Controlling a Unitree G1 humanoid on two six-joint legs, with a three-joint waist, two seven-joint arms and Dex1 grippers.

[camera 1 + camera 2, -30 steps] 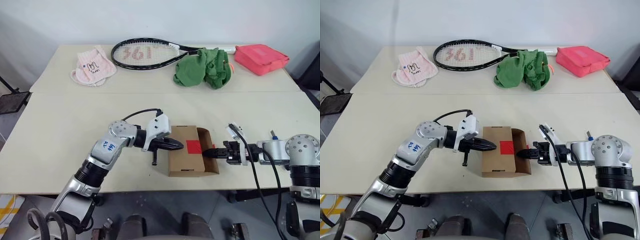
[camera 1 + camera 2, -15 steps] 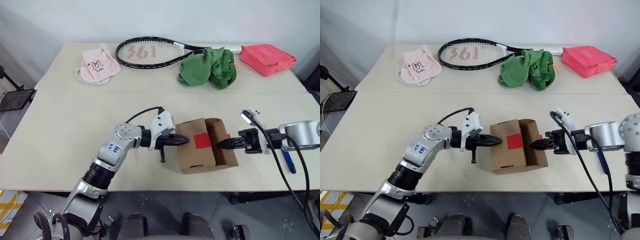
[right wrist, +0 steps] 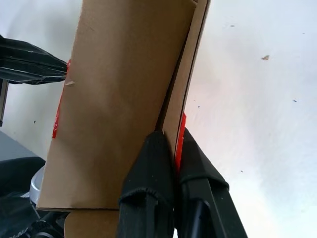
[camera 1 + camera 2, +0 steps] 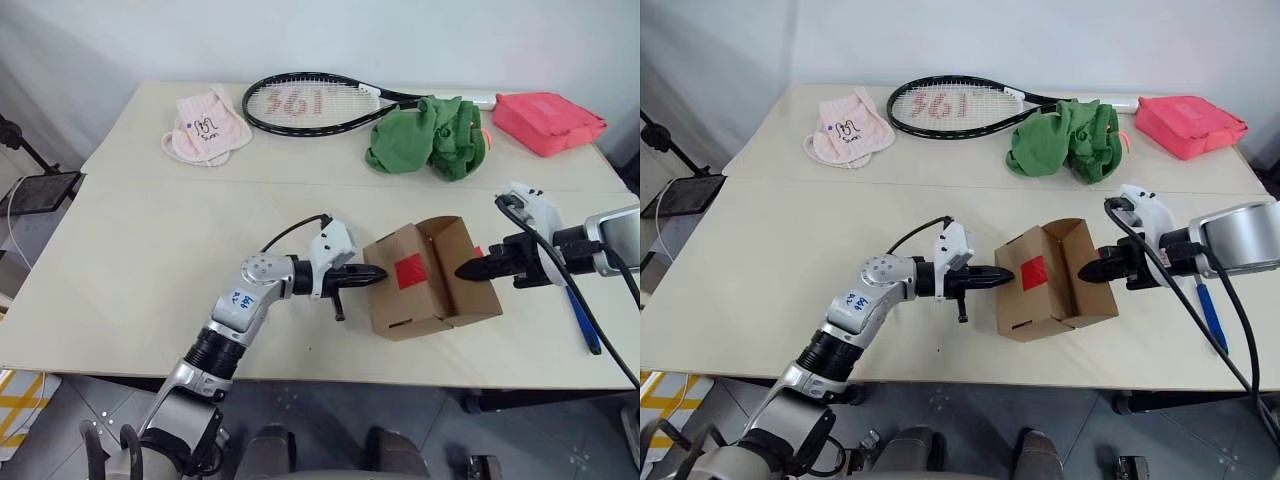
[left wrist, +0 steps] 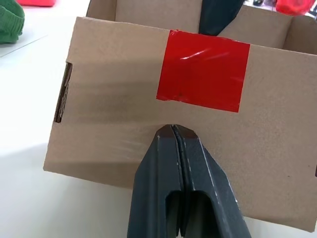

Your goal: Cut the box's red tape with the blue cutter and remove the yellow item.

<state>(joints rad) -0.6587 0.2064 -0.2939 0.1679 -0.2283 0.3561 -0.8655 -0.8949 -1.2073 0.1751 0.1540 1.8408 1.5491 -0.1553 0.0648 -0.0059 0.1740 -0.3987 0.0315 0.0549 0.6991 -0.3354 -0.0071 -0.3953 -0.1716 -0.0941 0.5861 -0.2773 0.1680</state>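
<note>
the box (image 4: pixel 415 282) sits tilted on the bench (image 4: pixel 150 260) between both sets of jaws. the left gripper (image 4: pixel 381 277) has its jaws pressed together, tips against the box's side just below the red tape (image 5: pixel 203 77). the right gripper (image 4: pixel 462 271) has its jaws clamped on the box's raised flap. the blue cutter (image 4: pixel 581 319) lies beyond the right gripper, near the bench edge.
</note>
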